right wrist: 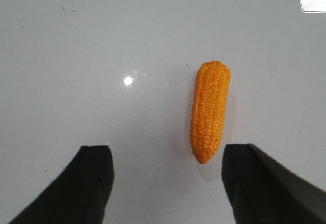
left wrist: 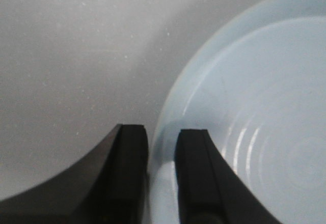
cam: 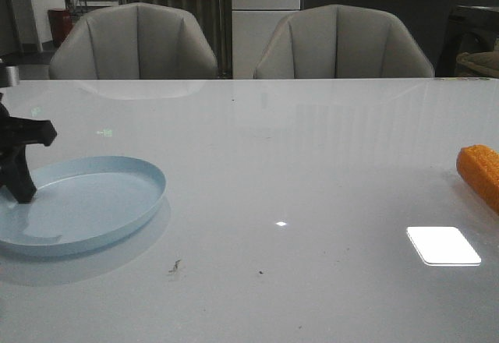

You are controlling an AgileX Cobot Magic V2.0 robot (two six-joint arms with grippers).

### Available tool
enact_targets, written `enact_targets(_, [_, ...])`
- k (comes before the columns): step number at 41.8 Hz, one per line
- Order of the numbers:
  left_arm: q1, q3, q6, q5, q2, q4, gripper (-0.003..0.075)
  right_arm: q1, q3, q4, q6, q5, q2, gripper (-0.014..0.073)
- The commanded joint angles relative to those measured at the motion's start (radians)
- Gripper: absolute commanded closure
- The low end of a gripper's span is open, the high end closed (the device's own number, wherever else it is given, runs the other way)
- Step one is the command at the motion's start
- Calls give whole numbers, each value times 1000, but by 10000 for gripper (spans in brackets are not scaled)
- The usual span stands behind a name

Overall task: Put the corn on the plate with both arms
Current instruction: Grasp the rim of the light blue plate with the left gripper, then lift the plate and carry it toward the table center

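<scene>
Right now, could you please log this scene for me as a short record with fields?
corn: orange cob lying flat on the table, at the far right edge of the front view, not gripped
plate: pale blue, empty, at the table's left side
left gripper: fingers straddle the plate's rim, one inside, one outside, close together
right gripper: open, above the corn, not touching it
task state: corn not yet on plate

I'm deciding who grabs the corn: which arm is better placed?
Right. Its open gripper hangs above the corn on the table's right; the left gripper is closing on the plate rim.
</scene>
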Motion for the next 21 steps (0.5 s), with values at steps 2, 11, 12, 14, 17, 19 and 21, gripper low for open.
enact_targets(2, [-27, -27, -5, -3, -26, -18, 492, 1, -31, 6, 2, -63, -6, 35])
enact_targets(11, [-33, -27, -5, -10, -26, -18, 625, 1, -31, 6, 2, -44, -6, 35])
enact_targets(12, [-33, -27, -5, -8, -26, -18, 625, 1, -31, 6, 2, -44, -6, 35])
enact_targets(14, [-33, -27, -5, -4, -27, -18, 625, 1, -31, 6, 2, -44, -6, 35])
enact_targets(17, [-33, -27, -5, -4, -38, -18, 625, 1, -31, 6, 2, -44, -6, 35])
enact_targets(19, [-33, -27, -5, -4, -51, -18, 625, 1, -31, 6, 2, -44, -6, 35])
enact_targets(21, [-33, -31, -5, -4, -66, -18, 625, 1, -31, 6, 2, -44, -6, 35])
